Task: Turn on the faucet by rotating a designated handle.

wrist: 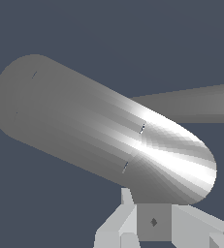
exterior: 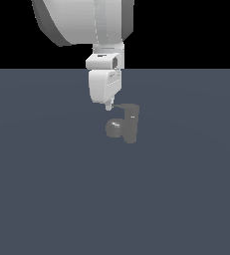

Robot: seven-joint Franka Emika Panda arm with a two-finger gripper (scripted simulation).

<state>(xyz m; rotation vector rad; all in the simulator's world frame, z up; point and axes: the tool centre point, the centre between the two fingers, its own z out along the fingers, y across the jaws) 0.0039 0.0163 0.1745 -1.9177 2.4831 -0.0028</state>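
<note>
At the faucet top, fingertip against the lever.

My gripper [exterior: 108,105] hangs just above the faucet [exterior: 123,127]; whether the jaws are spread, I cannot tell. The handle [exterior: 123,106] lies right beside my fingertip, the spout below, bare floor [exterior: 47,189] beyond. Risk: fingertip rides over the thin lever and slips off.

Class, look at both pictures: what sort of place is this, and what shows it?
Probably a bare simulated test scene: a flat, featureless grey floor, black void behind, and only a small faucet beneath the gripper.
</note>
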